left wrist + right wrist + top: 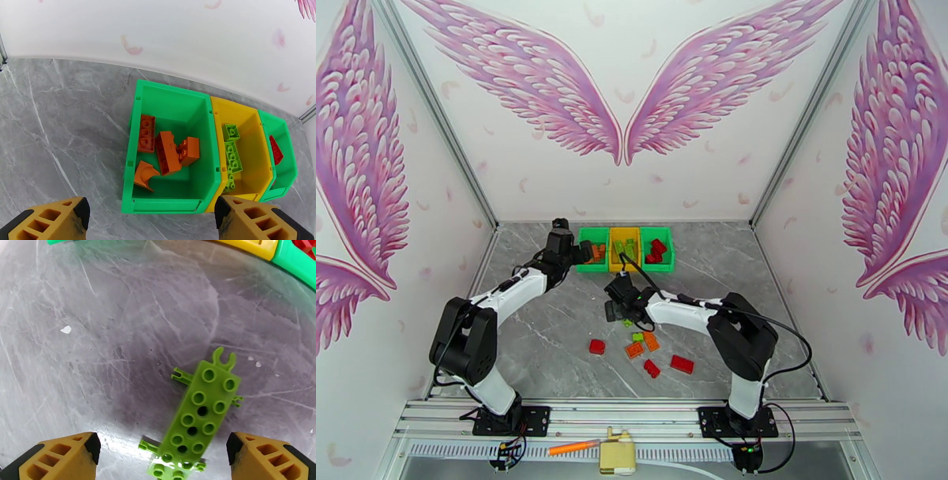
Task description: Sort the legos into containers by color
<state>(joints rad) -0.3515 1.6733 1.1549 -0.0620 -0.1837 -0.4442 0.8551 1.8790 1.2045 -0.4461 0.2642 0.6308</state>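
Here the right tool (162,443) is hovering wide open over the green lego (201,405), whose long axis is pointing away between its fingers (260,455).

Three joined bins (173,103) at the tabletop's (553,339) far edge: two green, one yellow. Four orange bricks (168,152) sit in the left bin; three red bricks (597,346) lie loose mid-table.

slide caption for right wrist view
Open right gripper hovers over a long light green studded plastic brick on grey marbled table
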